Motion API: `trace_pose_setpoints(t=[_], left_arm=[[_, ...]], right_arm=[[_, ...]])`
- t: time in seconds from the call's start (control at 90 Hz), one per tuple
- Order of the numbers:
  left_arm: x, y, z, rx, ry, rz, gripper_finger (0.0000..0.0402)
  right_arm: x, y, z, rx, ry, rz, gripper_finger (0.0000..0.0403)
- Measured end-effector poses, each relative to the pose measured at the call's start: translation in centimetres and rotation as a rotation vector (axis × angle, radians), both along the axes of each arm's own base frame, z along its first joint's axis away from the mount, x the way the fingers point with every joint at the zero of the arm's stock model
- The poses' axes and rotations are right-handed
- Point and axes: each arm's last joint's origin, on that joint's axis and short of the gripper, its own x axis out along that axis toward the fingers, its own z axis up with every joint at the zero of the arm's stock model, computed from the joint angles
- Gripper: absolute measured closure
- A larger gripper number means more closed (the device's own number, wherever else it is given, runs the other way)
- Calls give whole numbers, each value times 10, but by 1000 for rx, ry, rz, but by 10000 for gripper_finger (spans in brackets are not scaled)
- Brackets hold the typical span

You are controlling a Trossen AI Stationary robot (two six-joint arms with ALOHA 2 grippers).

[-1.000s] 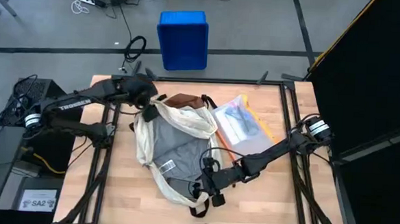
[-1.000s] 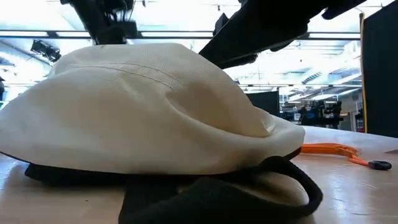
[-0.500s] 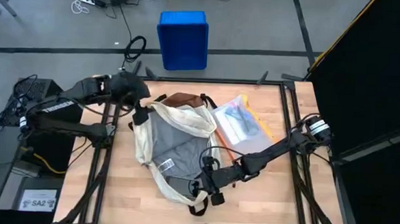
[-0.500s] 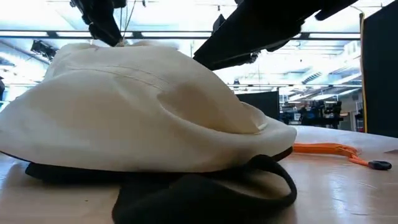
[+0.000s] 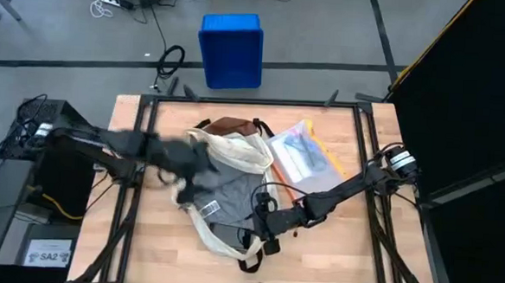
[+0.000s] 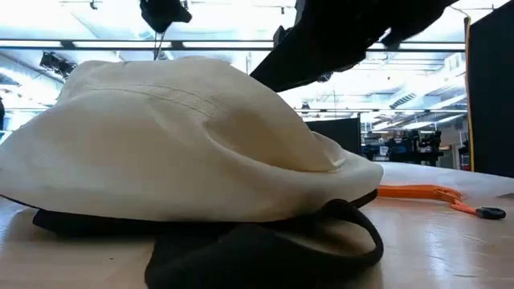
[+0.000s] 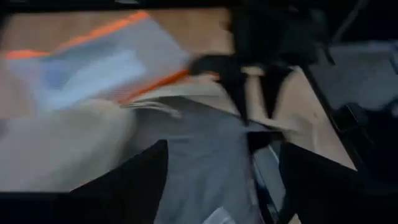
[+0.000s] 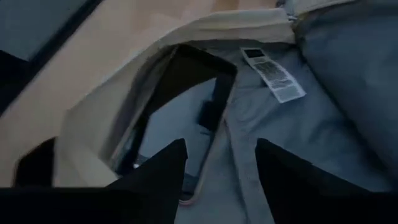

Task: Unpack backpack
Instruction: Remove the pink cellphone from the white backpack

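Our left hand [image 5: 191,162], fingers apart and empty, has swung from the backpack [image 5: 224,188]'s far rim over its open grey lining, mid-tabletop [image 5: 135,239], while our right hand [image 8: 217,168], spread and empty, hovers inside, so searching continues.

Under my arms the backpack [image 5: 226,157] is matt cream cloth outside, with a smooth grey fabric lining [image 8: 348,81] bearing a white printed label [image 8: 273,74]. The surface [image 5: 334,241] is pale wood, faintly glossy. Beside the backpack lies a clear, shiny plastic pouch [image 5: 304,157], edged orange.
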Motion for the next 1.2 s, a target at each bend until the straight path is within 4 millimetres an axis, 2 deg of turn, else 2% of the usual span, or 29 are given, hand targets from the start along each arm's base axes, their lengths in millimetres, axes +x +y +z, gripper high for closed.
trace_pose_setpoints(t=[0.167, 0.333, 0.489, 0.744, 0.878, 1.033, 1.2], left_arm=[[32, -47, -47, 105, 63, -9, 156], [50, -70, -92, 116, 191, 22, 165], [53, -90, -123, 43, 313, -27, 166], [53, -123, -145, 5, 293, -105, 166], [55, -128, -152, 31, 271, -70, 166], [56, -128, -156, 82, 253, -31, 166], [55, -128, -159, 134, 242, 9, 166]], right_arm=[[-1, -2, -2, -39, 19, -11, 236], [-1, -2, -2, -41, 22, -10, 234], [-3, -2, -4, -45, 41, -11, 233], [-4, -1, -5, -31, 56, -12, 231], [-1, 4, -12, -13, 44, -11, 226], [7, 11, -42, -8, 97, 14, 218], [14, 12, -49, 36, 107, -13, 213]])
